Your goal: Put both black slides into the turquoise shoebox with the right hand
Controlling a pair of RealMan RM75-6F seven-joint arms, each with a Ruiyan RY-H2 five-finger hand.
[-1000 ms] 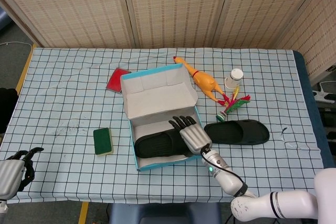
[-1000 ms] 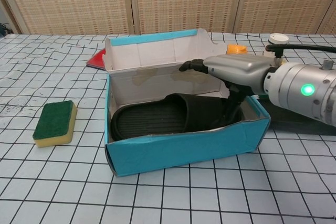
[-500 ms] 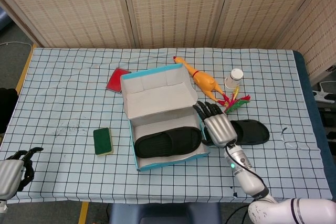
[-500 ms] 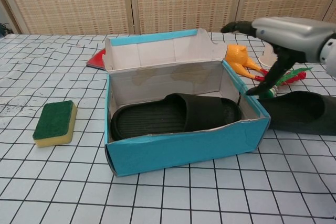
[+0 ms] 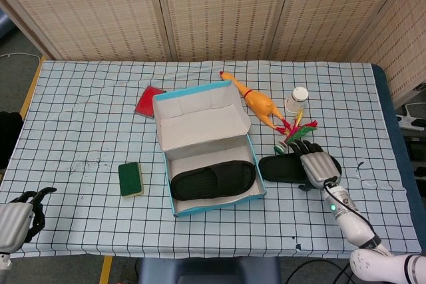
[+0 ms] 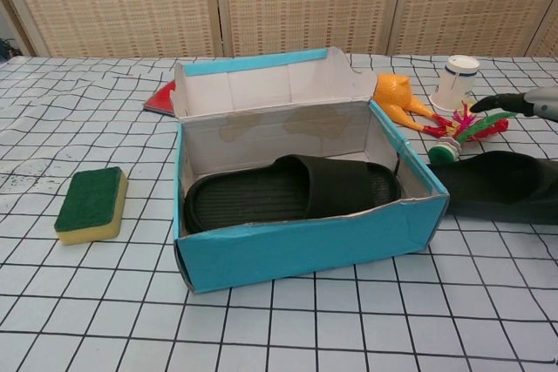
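The right hand hangs palm-down over the right half of the second black slide, its fingers spread forward and nothing held in them; whether it touches the strap below cannot be told from the head view, and the chest view catches only a dark fingertip entering at the right edge. That slide lies flat on the checkered surface just to the right of the turquoise shoebox, close to its right wall but outside it. The first black slide lies inside the box along the near wall, sole down, toe end toward the right. The box lid stands open at the back. Beside the right hand, farther back, are a small red and green toy, a white cup and a yellow rubber chicken. A red flat thing sits behind the box on its left, and a green and yellow sponge lies to the left of the box. The left hand rests at the near left corner, off the surface, holding nothing, its dark fingers loosely curled.
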